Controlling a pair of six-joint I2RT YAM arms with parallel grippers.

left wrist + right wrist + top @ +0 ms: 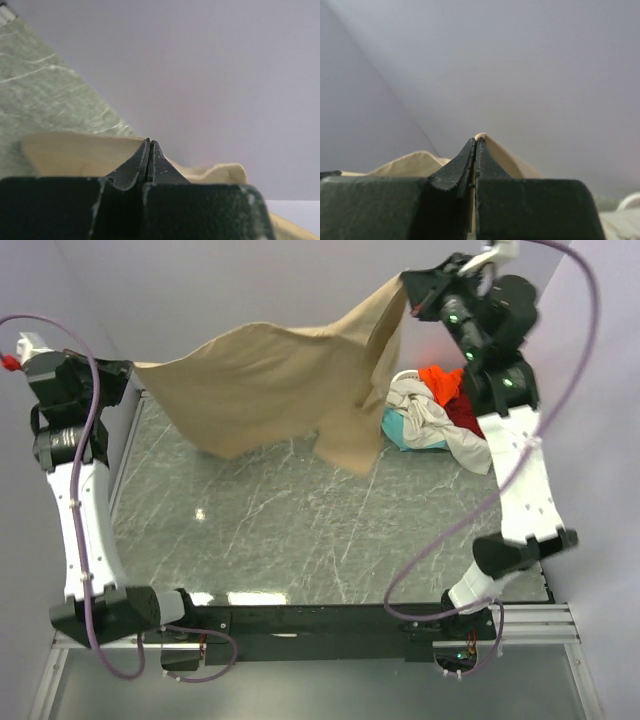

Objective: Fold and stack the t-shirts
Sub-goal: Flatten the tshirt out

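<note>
top external: left gripper (128, 367) and right gripper (408, 285) each clamped on tan t-shirt (270, 380), held aloft; best spread taut, lower evenly to table (260, 540).

Tan t-shirt (270, 380) blocks rear, near tabletop (280, 530) free

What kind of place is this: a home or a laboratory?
Probably a robot laboratory cell: two arms mounted at a table, plain walls close around it, and a shirt pile.
</note>
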